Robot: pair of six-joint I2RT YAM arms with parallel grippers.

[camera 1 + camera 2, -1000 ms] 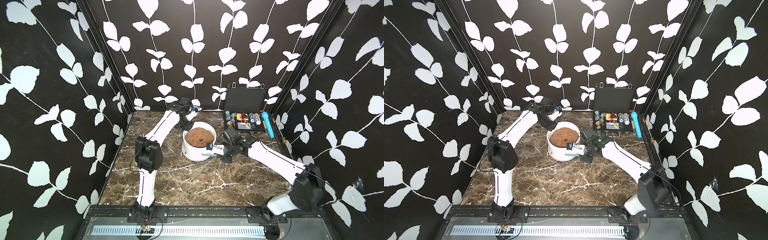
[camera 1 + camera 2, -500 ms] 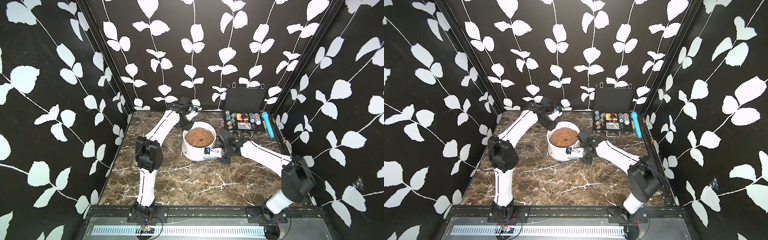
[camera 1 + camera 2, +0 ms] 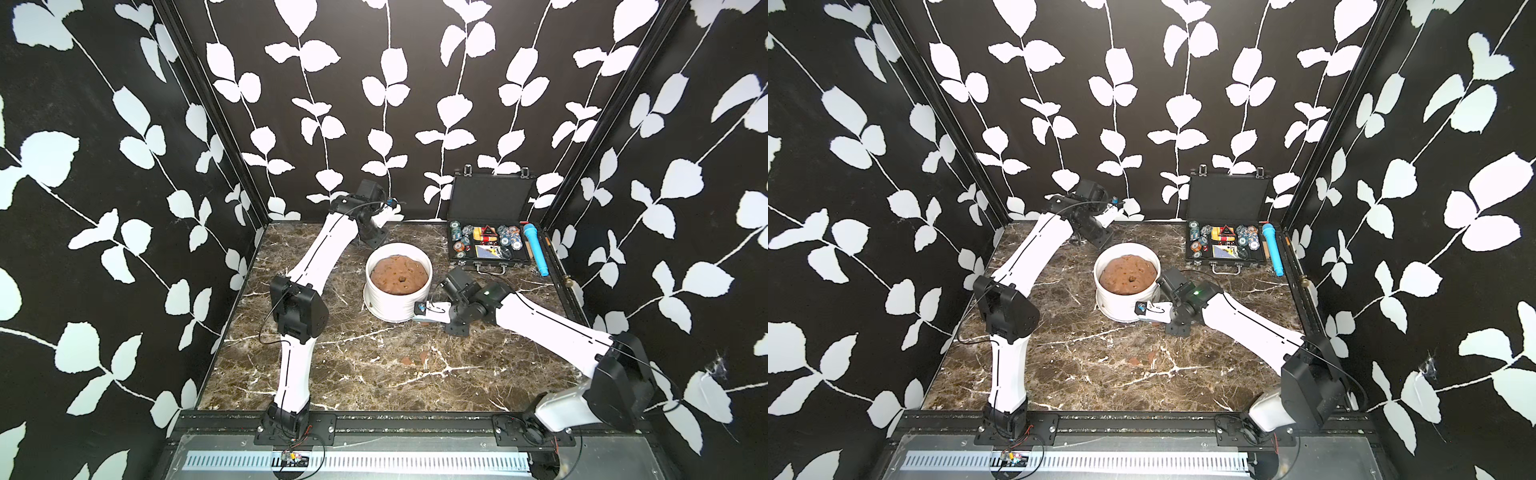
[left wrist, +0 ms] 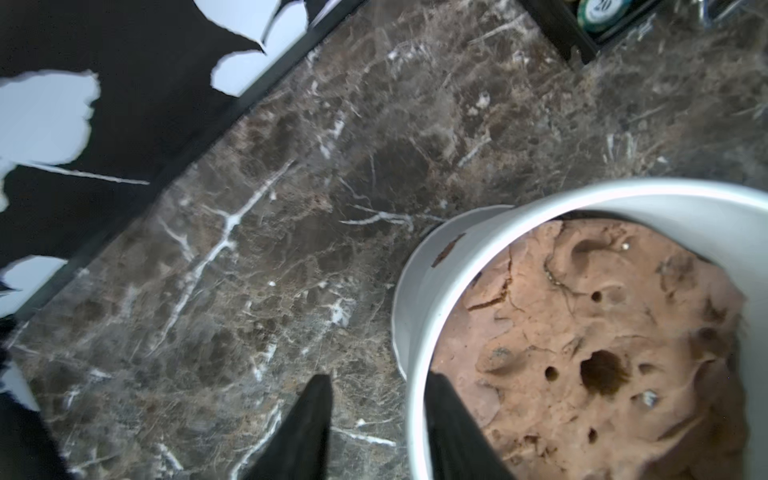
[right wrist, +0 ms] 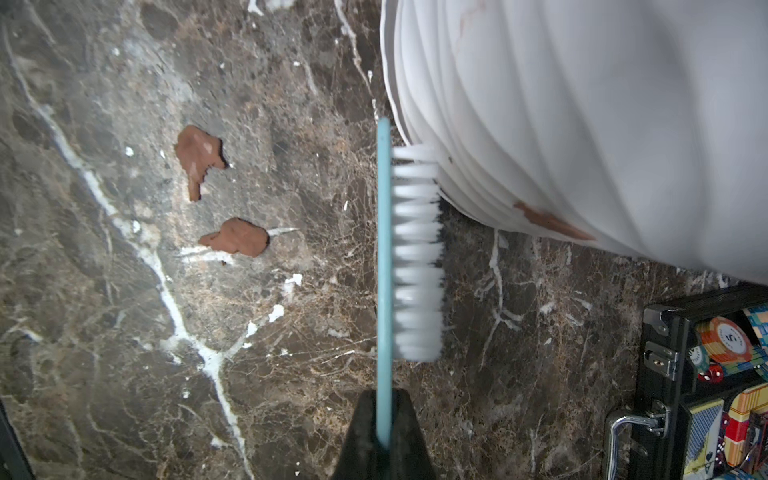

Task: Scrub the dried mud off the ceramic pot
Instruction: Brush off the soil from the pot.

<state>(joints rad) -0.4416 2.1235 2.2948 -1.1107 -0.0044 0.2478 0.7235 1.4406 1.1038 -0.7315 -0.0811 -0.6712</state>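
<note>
The white ribbed ceramic pot (image 3: pixel 397 305) (image 3: pixel 1121 308) stands mid-table with a domed brown mass (image 3: pixel 399 276) inside. A streak of dried mud (image 5: pixel 548 220) sticks low on its wall, and a smaller smear (image 4: pixel 446 249) sits near the far side. My left gripper (image 4: pixel 378 386) is open astride the far rim (image 4: pixel 419 291), one finger inside and one outside, clear of the wall. My right gripper (image 5: pixel 384 399) is shut on a light-blue brush (image 5: pixel 384 249), whose white bristles (image 5: pixel 417 166) touch the pot's base (image 5: pixel 582 104).
Loose mud flakes (image 5: pixel 199 153) (image 5: pixel 237 239) lie on the marble in front of the pot (image 3: pixel 415 357). An open black case of chips (image 3: pixel 488 245) (image 5: pixel 706 374) and a blue cylinder (image 3: pixel 536 249) stand at the back right. Patterned walls close three sides.
My left gripper's jaws have come apart at the pot's rim. The right arm has shifted the brush a little toward the front along the pot's base.
</note>
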